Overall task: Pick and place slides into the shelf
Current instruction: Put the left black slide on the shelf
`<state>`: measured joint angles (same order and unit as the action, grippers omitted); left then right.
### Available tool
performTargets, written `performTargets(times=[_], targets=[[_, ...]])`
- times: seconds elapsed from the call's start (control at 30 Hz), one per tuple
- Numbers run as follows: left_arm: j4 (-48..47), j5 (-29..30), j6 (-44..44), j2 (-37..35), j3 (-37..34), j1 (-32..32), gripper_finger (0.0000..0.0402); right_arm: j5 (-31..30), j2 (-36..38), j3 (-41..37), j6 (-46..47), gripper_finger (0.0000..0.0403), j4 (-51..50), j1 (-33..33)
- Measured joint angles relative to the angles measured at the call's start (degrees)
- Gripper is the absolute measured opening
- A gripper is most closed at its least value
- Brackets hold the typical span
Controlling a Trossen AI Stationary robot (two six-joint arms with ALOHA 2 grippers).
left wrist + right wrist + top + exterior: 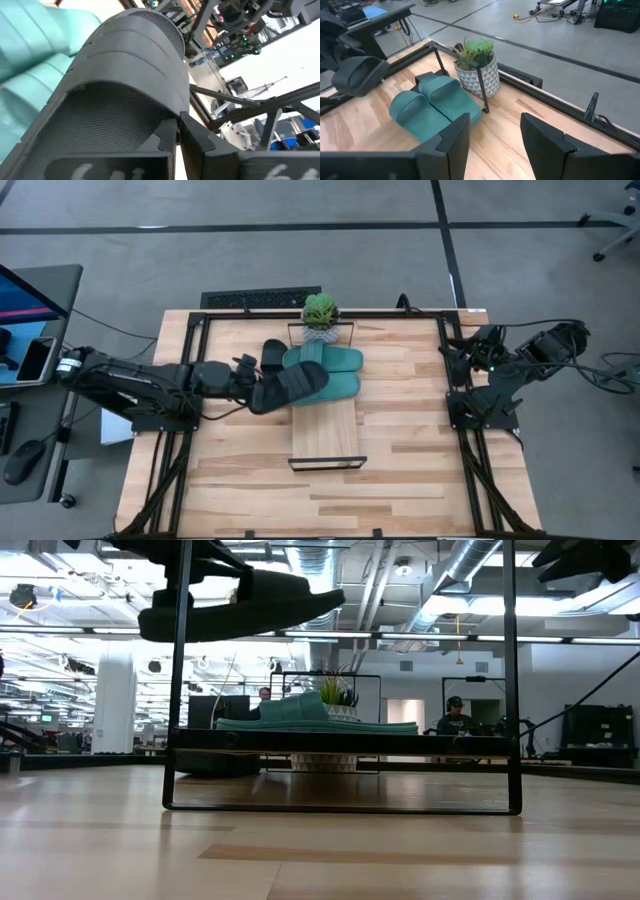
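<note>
Left pincer (250, 385) grasping black slide (290, 386) above teal slides (335, 373), potted plant (320, 313) behind, right pincer (492, 137) released.

teal slides (335, 372) flat on shelf (325, 435)

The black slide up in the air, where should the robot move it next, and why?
Probably lower it onto the shelf, beside the two teal slides. The left gripper holds the black slide well above the board, overlapping the teal ones, and bare wood lies just in front of them. The right gripper waits open at the side.
</note>
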<state>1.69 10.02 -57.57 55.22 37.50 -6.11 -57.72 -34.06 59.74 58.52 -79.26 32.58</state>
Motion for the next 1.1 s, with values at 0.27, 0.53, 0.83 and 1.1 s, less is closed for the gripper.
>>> performTargets(times=[0.27,0.53,0.83,1.1], targets=[[0.98,0.52,0.65,7.57,4.66,-2.33,0.0,1.92,0.0,-0.02,-0.06,0.0166,-0.07,0.02],[1.02,-1.43,1.17,15.07,10.44,-4.91,0.0,3.33,0.0,-0.02,-0.49,0.0166,-0.44,0.02],[3.32,-2.75,-1.28,18.04,10.99,-7.22,0.0,4.15,0.01,-0.02,-0.48,0.0166,-1.05,0.02],[3.43,-2.91,-1.74,18.04,10.99,-7.75,0.0,5.43,0.01,-0.02,-0.22,0.0166,-1.07,0.02]])
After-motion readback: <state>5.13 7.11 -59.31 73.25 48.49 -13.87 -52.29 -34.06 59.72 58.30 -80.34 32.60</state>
